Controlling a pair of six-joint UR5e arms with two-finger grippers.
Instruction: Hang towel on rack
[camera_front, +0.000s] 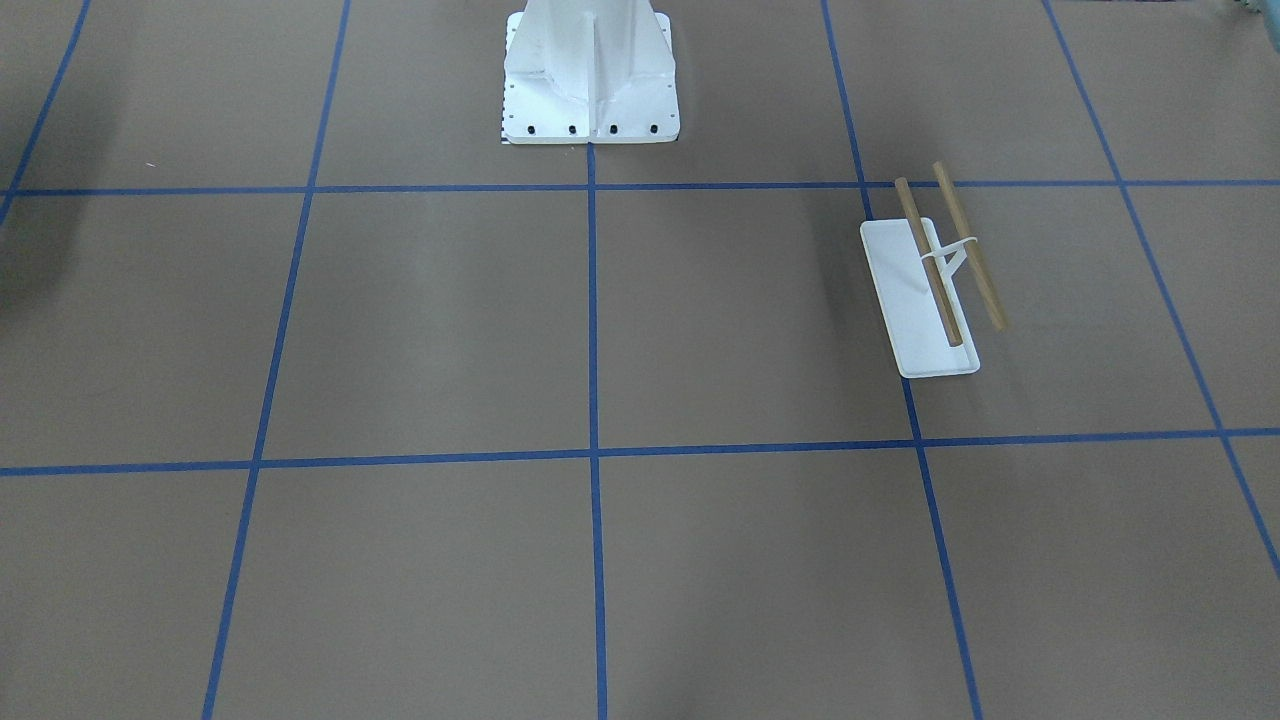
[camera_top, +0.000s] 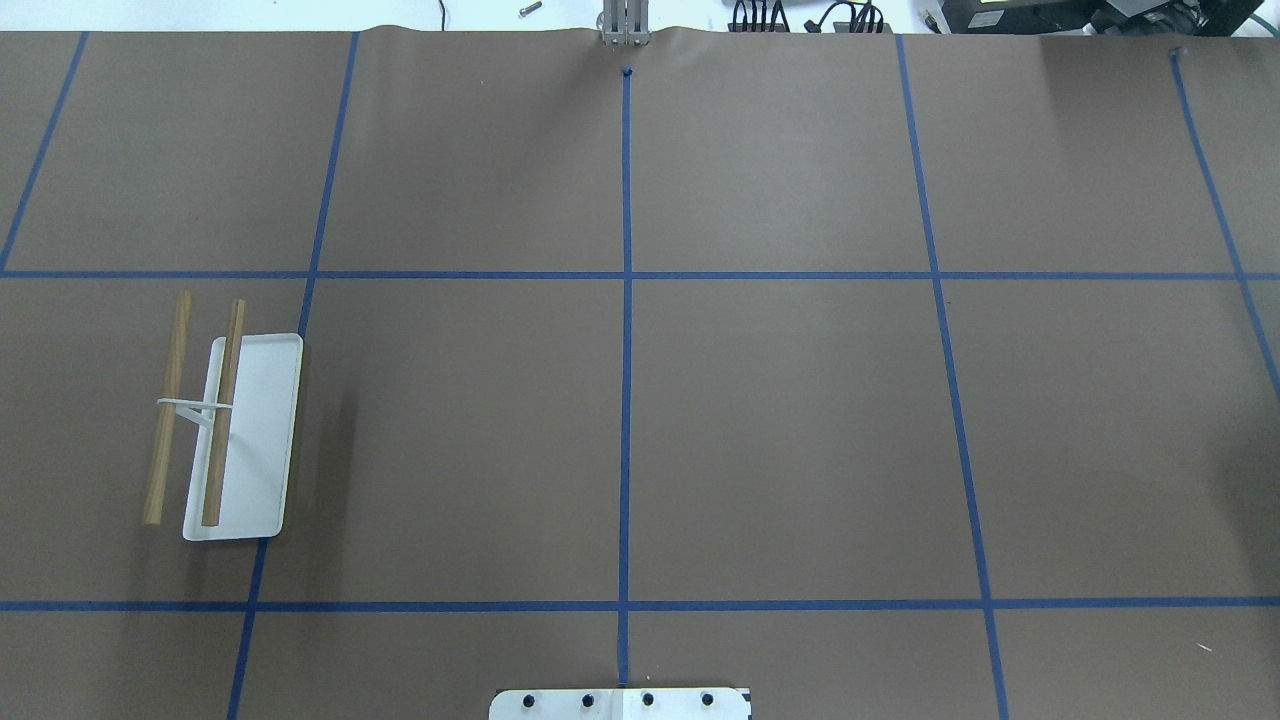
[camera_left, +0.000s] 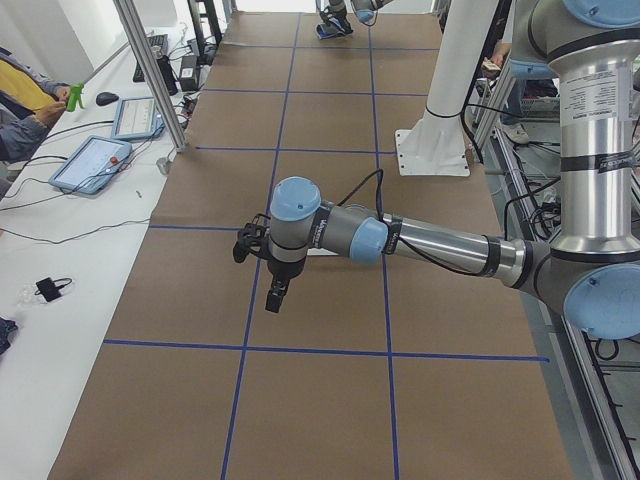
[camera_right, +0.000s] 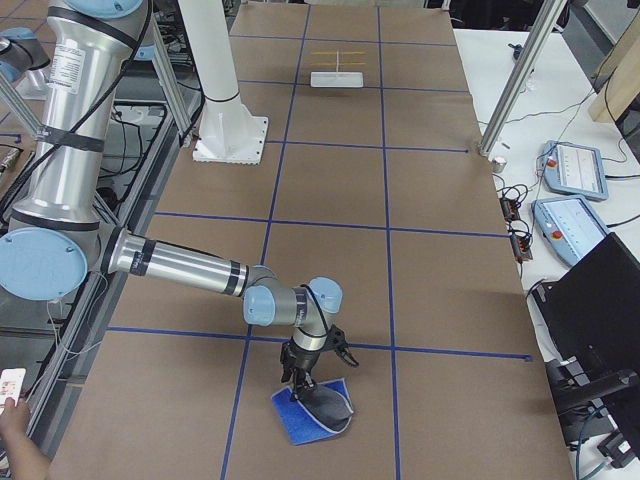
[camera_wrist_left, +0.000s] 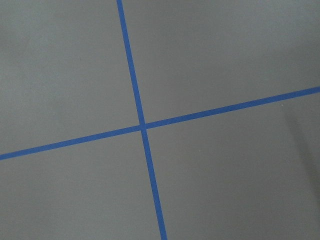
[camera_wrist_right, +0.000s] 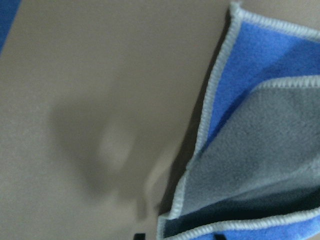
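Note:
The rack (camera_front: 935, 285) stands upright on the table: a flat white base and two parallel wooden rods. It also shows in the overhead view (camera_top: 230, 430) and far away in the exterior right view (camera_right: 337, 62). The towel (camera_right: 318, 408) lies crumpled on the table, blue with a dark grey side folded over. The right wrist view shows it close up (camera_wrist_right: 260, 150) with its pale stitched edge. My right gripper (camera_right: 305, 385) points down at the towel's near edge; it is half open, and I cannot tell if it is moving. My left gripper (camera_left: 275, 295) hangs over bare table; its state is unclear.
A large white bolted pedestal (camera_front: 590, 80) stands at the robot's side of the table (camera_right: 230, 130). Blue tape lines (camera_wrist_left: 142, 125) cross the brown table cover. Tablets and cables (camera_left: 95, 160) lie on the operators' side table, where a person (camera_left: 25, 100) sits.

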